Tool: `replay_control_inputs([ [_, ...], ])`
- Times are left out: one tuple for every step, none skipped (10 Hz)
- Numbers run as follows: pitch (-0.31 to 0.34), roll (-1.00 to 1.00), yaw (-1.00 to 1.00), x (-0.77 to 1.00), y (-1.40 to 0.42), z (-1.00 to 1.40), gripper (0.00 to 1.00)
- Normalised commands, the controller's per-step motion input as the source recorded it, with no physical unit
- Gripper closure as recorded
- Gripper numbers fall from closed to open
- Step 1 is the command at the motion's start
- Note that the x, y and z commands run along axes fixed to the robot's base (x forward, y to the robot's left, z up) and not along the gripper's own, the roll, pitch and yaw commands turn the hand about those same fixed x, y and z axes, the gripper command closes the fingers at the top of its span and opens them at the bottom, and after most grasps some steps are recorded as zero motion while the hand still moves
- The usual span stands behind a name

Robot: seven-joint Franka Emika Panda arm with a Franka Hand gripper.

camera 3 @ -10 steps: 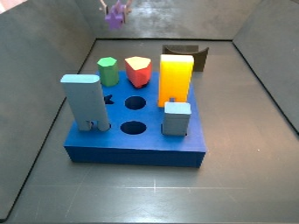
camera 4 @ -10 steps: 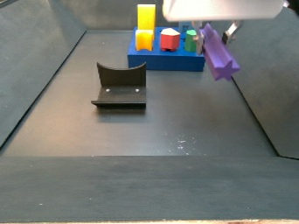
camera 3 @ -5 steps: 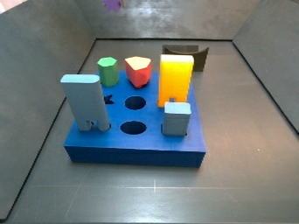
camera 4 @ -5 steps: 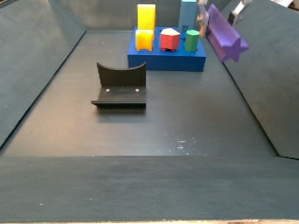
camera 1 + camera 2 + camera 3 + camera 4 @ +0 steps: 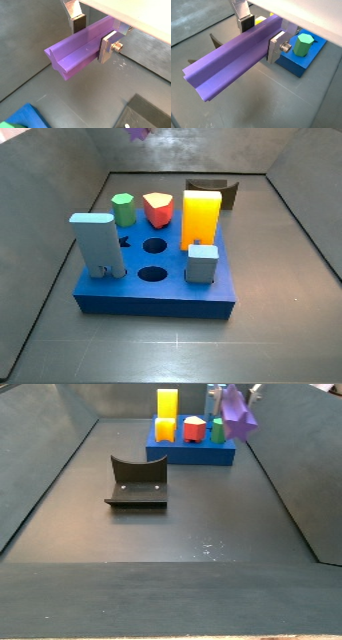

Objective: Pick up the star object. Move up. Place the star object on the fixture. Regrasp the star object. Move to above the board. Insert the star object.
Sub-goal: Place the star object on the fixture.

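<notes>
Gripper (image 5: 258,37): silver plate fingers clamped across slim purple star-section prism (image 5: 228,62), carried high, near the thick blue holed board (image 5: 191,452) | Step judged: carry to the dark notched bracket fixture (image 5: 138,483) | Advice: keep prism level, lower squarely into notch | Surfaces: prism smooth, ridged; fixture matte.

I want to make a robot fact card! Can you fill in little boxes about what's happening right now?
gripper: up in the air, shut on the star object
star object: purple, held sideways across the fingers
fixture: on the floor, nothing on it
board: blue, pegs standing in it
green peg: at the board's back
open holes: some on the board's top
</notes>
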Motion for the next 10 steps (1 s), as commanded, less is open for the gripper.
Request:
replay_control_inputs([
  [-0.029, 0.03, -0.12, 1.00, -0.14, -0.03, 1.00],
  [-0.012, 0.02, -0.09, 1.00, -0.13, -0.03, 1.00],
  [-0.001, 0.01, -0.05, 1.00, -0.11, -0.03, 1.00],
  [0.005, 0.00, -0.02, 1.00, -0.11, -0.03, 1.00],
  [0.012, -0.01, 0.00, 1.00, -0.10, -0.03, 1.00],
  [0.021, -0.01, 0.01, 1.00, -0.09, -0.03, 1.00],
  [0.027, -0.02, 0.01, 1.00, -0.08, -0.03, 1.00],
  [0.036, -0.02, 0.02, 1.00, -0.08, -0.03, 1.00],
  [0.045, -0.03, 0.02, 1.00, -0.07, -0.03, 1.00],
  [0.052, -0.03, 0.02, 1.00, -0.07, -0.03, 1.00],
])
